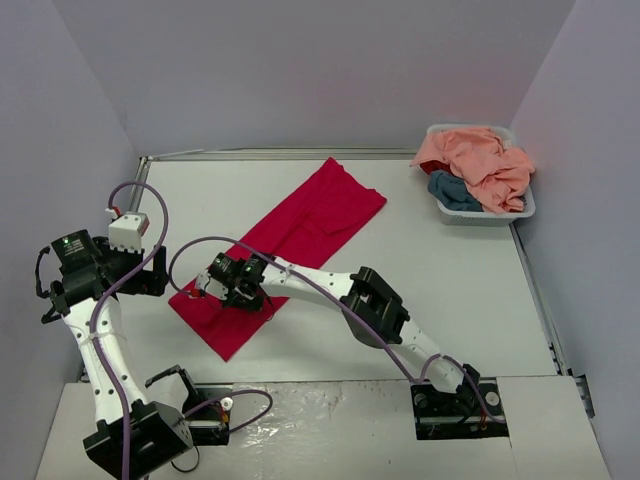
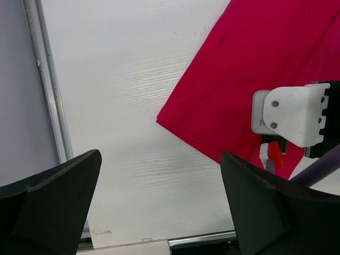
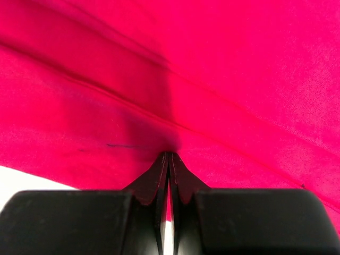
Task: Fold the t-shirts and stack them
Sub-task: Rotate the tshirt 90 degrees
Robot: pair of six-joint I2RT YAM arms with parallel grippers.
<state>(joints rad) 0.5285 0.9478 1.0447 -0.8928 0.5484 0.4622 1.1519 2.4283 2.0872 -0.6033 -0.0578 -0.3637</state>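
Note:
A crimson-red t-shirt lies as a long folded strip running diagonally across the table. My right gripper is at the shirt's near-left end, its jaws shut and their tips down on the red cloth. My left gripper is open and empty over bare table, left of the shirt's corner; its fingertips are wide apart. The peach-pink t-shirts and a teal-blue one are piled in the basket.
The white plastic basket stands at the far right by the wall. A metal rail edges the table on the left. The right arm's wrist block shows in the left wrist view, above the red cloth.

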